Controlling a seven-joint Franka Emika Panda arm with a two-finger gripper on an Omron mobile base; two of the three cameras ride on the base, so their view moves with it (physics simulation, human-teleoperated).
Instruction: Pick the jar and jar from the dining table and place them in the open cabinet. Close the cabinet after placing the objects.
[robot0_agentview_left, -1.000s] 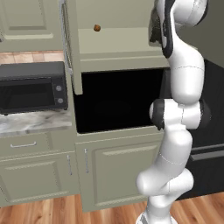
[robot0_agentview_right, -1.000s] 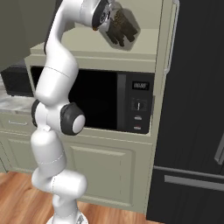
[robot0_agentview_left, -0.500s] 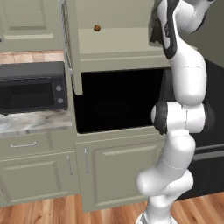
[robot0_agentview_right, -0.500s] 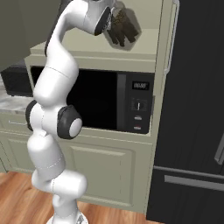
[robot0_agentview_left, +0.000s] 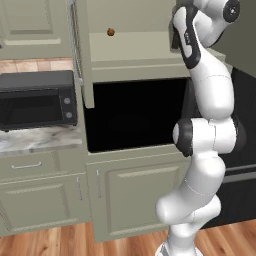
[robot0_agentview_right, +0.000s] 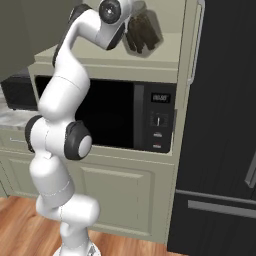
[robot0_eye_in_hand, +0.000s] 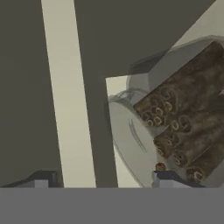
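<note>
A black microwave sits on a grey-veined marble counter to the left, and a larger built-in microwave fills the dark recess below the cabinet, with a tall black refrigerator at the far right. The cabinet is sage green with a flat pale shelf; its door stands swung open, its long silver bar handle along the edge. A small brown round object rests far back on the shelf. The white arm reaches up to the shelf's right end, where the fingers are hidden behind the arm. In the hand view a clear glass jar packed with dark brown rolled sticks lies tilted, its round end facing the camera, beside the right fingertip rather than centred between the two. The fingers stand fairly wide; whether either touches the glass cannot be told.
</note>
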